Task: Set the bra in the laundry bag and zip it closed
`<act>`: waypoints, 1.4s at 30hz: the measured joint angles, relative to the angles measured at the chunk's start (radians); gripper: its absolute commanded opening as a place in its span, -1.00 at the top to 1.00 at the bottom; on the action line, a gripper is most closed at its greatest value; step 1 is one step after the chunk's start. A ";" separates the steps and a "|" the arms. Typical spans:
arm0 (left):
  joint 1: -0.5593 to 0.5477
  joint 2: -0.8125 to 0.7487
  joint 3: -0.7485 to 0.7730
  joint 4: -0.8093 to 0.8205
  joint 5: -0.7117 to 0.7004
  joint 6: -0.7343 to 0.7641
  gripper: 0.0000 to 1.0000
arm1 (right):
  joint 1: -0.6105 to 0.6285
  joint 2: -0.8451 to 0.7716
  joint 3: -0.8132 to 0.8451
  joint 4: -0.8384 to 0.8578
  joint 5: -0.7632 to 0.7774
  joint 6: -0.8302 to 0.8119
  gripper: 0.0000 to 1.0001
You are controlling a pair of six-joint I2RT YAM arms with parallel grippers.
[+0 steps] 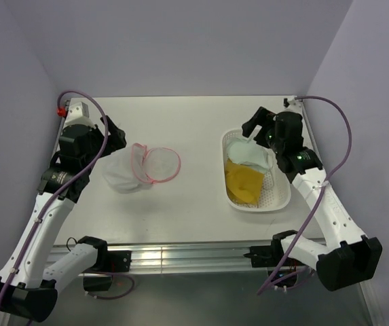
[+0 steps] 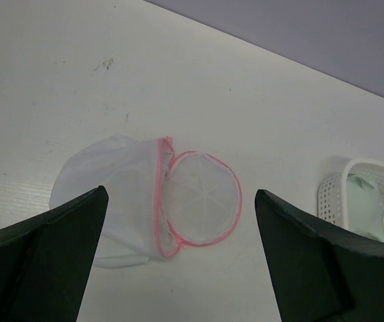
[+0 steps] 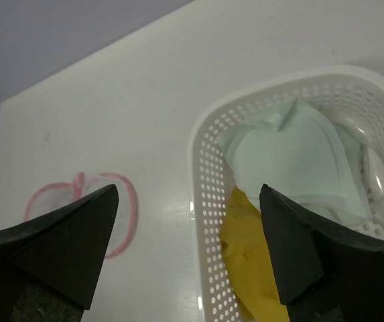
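While the right pincer [image 3: 188,201] and left pincer [image 2: 181,194] gape wide and empty, the pick-up is in hand: the bra [image 3: 252,261] lies below the right one, which should descend onto it; the laundry bag [image 2: 111,174] lies under the left.

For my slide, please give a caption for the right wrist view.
Open right gripper looks down at white basket with mint bra and yellow garment.

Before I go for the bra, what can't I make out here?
- Bra: right wrist view, lower edge partly hidden by a finger of the right hand.
- Laundry bag: zipper pull too small in every view.
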 measured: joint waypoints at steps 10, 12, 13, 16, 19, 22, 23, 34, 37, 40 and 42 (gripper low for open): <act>0.000 0.013 0.000 0.000 0.002 0.000 -0.99 | 0.059 0.068 -0.135 -0.051 0.083 0.008 -0.54; 0.000 0.017 0.000 0.000 0.006 0.000 -0.98 | 0.059 0.064 -0.170 -0.066 0.119 0.017 -0.55; 0.000 0.019 0.000 0.000 0.007 0.000 -0.99 | 0.059 0.060 -0.185 -0.078 0.137 0.022 -0.55; 0.000 0.027 0.000 0.000 0.008 0.000 -0.98 | 0.059 0.038 -0.220 -0.111 0.167 0.047 -0.54; 0.000 0.035 0.000 0.000 0.011 0.000 -0.98 | 0.059 0.000 -0.249 -0.137 0.182 0.074 -0.53; 0.000 0.042 0.000 0.000 0.016 0.000 -0.99 | 0.059 -0.027 -0.257 -0.175 0.194 0.098 -0.52; 0.000 0.045 0.000 0.000 0.017 0.000 -0.98 | 0.059 -0.031 -0.257 -0.183 0.198 0.104 -0.52; 0.000 0.058 0.000 0.000 0.026 0.000 -0.98 | 0.057 -0.035 -0.277 -0.282 0.200 0.137 -0.47; 0.000 0.058 0.000 0.000 0.026 0.000 -0.99 | 0.057 -0.035 -0.290 -0.290 0.190 0.140 -0.43; 0.000 0.058 0.000 0.000 0.026 0.000 -0.99 | 0.057 -0.036 -0.314 -0.289 0.168 0.144 -0.36; 0.000 0.058 0.000 0.000 0.026 0.000 -0.99 | 0.057 -0.035 -0.339 -0.283 0.150 0.146 -0.31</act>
